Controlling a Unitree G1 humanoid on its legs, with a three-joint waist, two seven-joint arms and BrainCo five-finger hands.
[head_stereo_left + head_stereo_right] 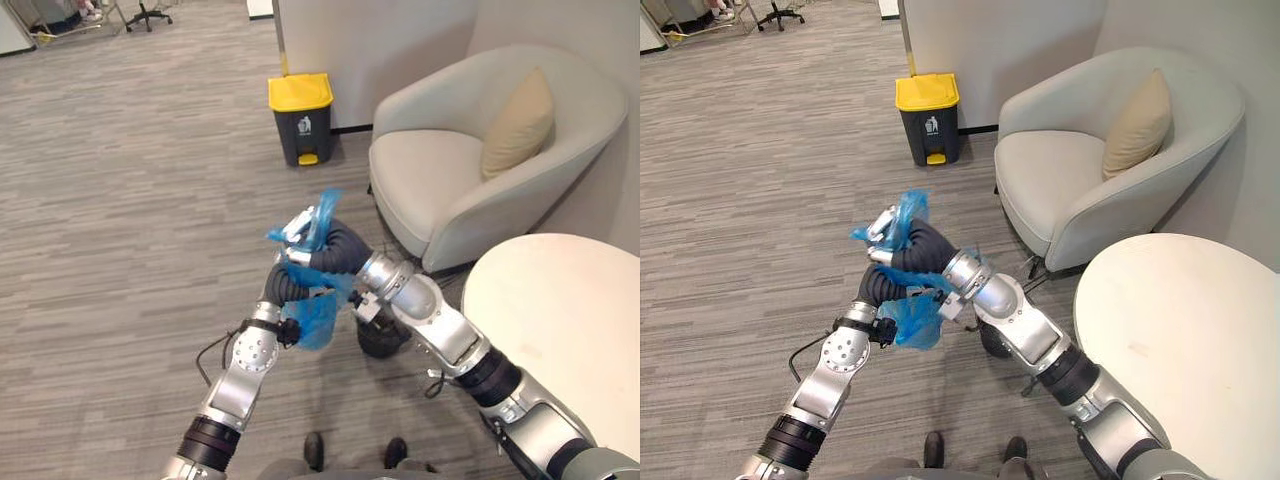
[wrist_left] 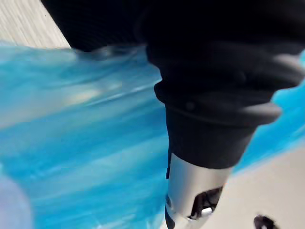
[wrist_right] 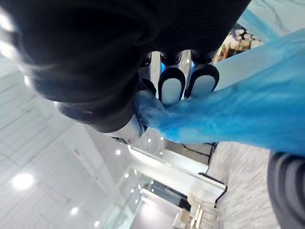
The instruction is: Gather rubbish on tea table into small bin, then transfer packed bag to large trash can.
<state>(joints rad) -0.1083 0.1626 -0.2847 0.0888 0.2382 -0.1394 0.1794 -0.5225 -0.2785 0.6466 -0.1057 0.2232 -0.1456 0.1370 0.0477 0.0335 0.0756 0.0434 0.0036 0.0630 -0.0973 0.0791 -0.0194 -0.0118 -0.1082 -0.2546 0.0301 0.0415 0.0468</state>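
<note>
A blue plastic bag (image 1: 318, 318) hangs in the air between my two hands, above the grey floor. My right hand (image 1: 305, 235) is uppermost, with a tuft of the bag sticking out past it. In the right wrist view its dark-tipped fingers (image 3: 171, 86) and thumb are curled and pinch the gathered blue film (image 3: 228, 114). My left hand (image 1: 285, 285) sits just below, pressed against the bag, and blue film (image 2: 86, 143) covers what lies past its cover. The small black bin (image 1: 380, 338) stands on the floor under my right forearm. The large dark trash can with a yellow lid (image 1: 301, 118) stands farther off by the wall.
A light grey armchair (image 1: 450, 190) with a tan cushion (image 1: 518, 125) stands to the right of the trash can. The round white tea table (image 1: 560, 320) is at the lower right. Open carpet floor lies to the left and ahead.
</note>
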